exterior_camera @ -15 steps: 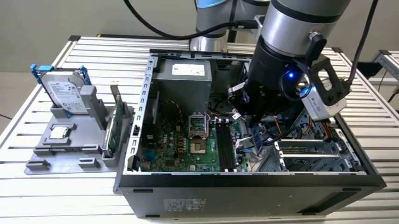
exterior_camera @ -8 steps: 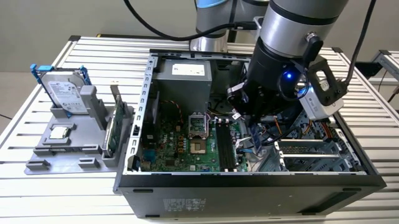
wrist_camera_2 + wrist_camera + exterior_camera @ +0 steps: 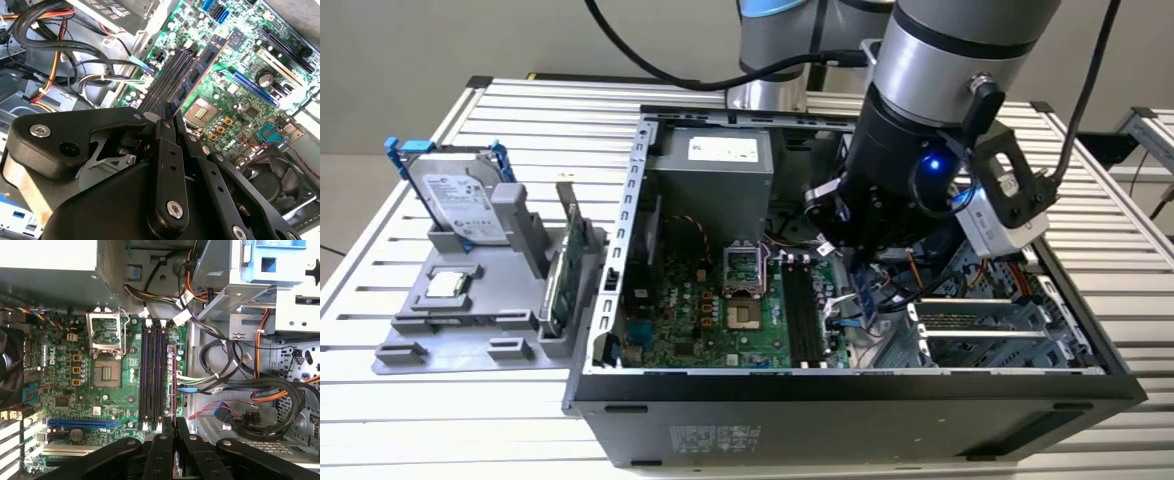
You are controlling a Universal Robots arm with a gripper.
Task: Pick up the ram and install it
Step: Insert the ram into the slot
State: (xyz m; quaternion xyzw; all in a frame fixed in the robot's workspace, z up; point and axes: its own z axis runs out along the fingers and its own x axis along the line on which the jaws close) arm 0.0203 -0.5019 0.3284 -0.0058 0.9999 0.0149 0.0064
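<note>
Ram held edge-on above and to the right of the memory slots

The ram (image 3: pixel 200 70), a thin, stiff and likely fragile stick, is clamped near its middle in the pincer (image 3: pixel 167 120), best gripped by the board edges, not the chips. It is poised well above and to the right of the memory slots (image 3: pixel 152 375), at 3 o'clock of the processor socket (image 3: pixel 106 372), inside the open computer case (image 3: pixel 854 385) that holds motherboard and cables.

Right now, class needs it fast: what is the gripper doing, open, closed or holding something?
Gripper: closed on the ram, holding it above and to the right of the memory slots.
</note>
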